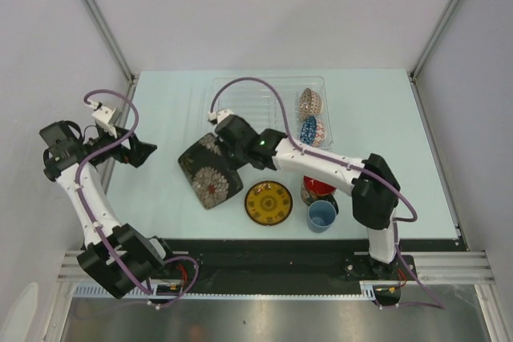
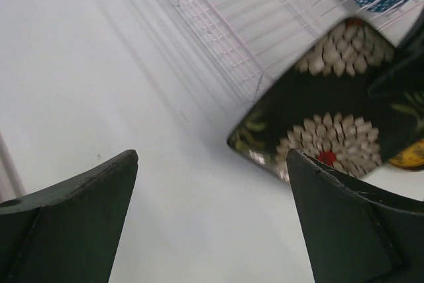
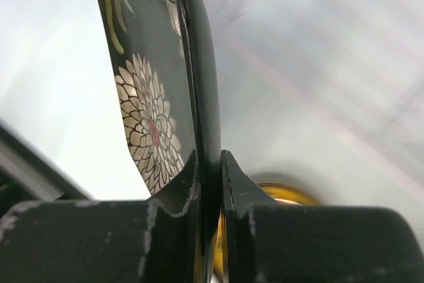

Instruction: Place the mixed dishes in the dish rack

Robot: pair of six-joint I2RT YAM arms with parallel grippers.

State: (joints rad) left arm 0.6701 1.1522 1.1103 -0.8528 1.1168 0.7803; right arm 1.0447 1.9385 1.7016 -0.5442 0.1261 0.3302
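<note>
My right gripper (image 1: 227, 140) is shut on the rim of the black square floral plate (image 1: 210, 171), held just in front of the clear dish rack (image 1: 264, 106); the wrist view shows the plate's edge (image 3: 205, 97) pinched between the fingers. The cream-pink bowl (image 1: 309, 103) and blue patterned bowl (image 1: 312, 130) stand on edge in the rack's right side. The yellow saucer (image 1: 268, 202), dark mug with red inside (image 1: 317, 187) and light-blue cup (image 1: 321, 215) sit on the table near the front. My left gripper (image 1: 144, 150) is open and empty, left of the plate (image 2: 338, 124).
The rack's wire grid (image 2: 232, 24) shows in the left wrist view beyond the plate. The right arm's purple cable (image 1: 272, 98) loops over the rack. Grey walls close in the table on three sides.
</note>
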